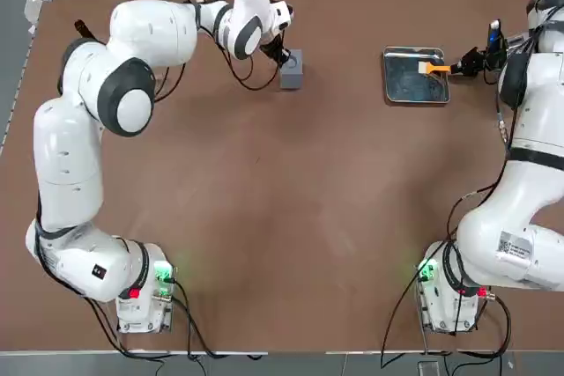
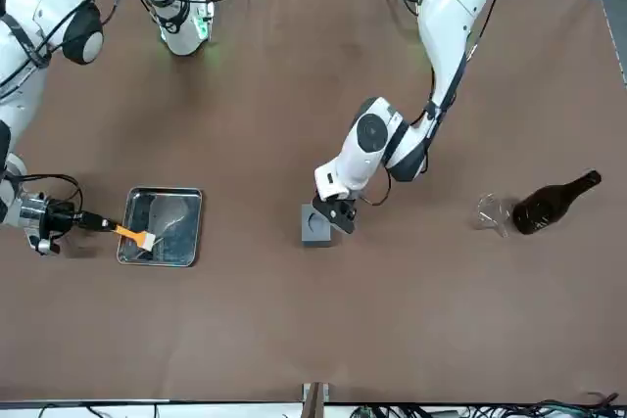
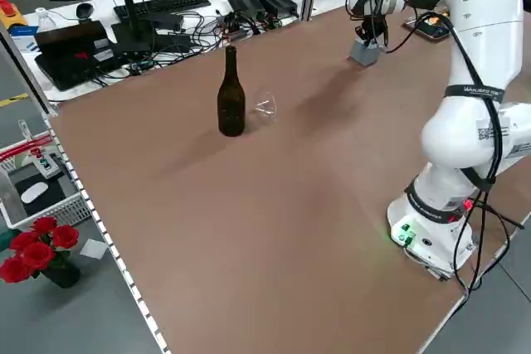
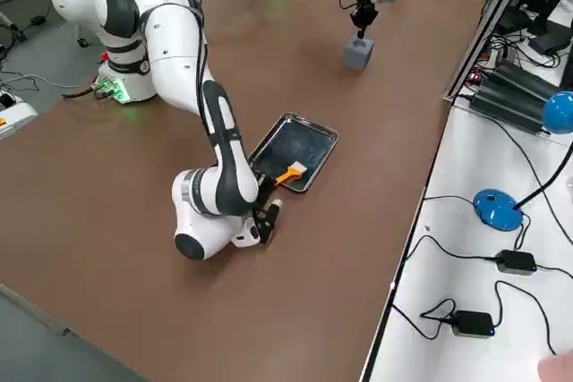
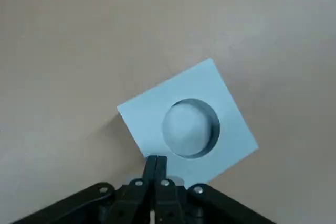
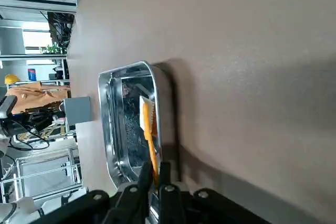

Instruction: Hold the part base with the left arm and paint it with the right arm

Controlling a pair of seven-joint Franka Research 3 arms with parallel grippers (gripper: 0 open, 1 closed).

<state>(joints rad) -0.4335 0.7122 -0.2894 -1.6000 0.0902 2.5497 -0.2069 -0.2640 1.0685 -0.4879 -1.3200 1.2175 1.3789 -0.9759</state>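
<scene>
I have the block (image 5: 202,85) on the table at the left gripper (image 5: 156,160), whose fingers are pressed together over its edge, beside the round recess; I can't tell whether they touch. No long axis shows on its squarish top. The right gripper (image 6: 152,174), well apart, pinches the brush (image 6: 149,137) over the tray (image 6: 106,129); from there, the block lies beyond the tray, toward the left arm, so I judge the brush must cross that way.

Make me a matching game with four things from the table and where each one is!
Things
1. brush
2. part base
3. bottle
4. left gripper

Places and states
A. standing upright
B. shut, at the grey block
C. held by the right gripper, over the metal tray
D. on the table, with a round hole on top

Pairs: 1-C, 2-D, 3-A, 4-B
</scene>
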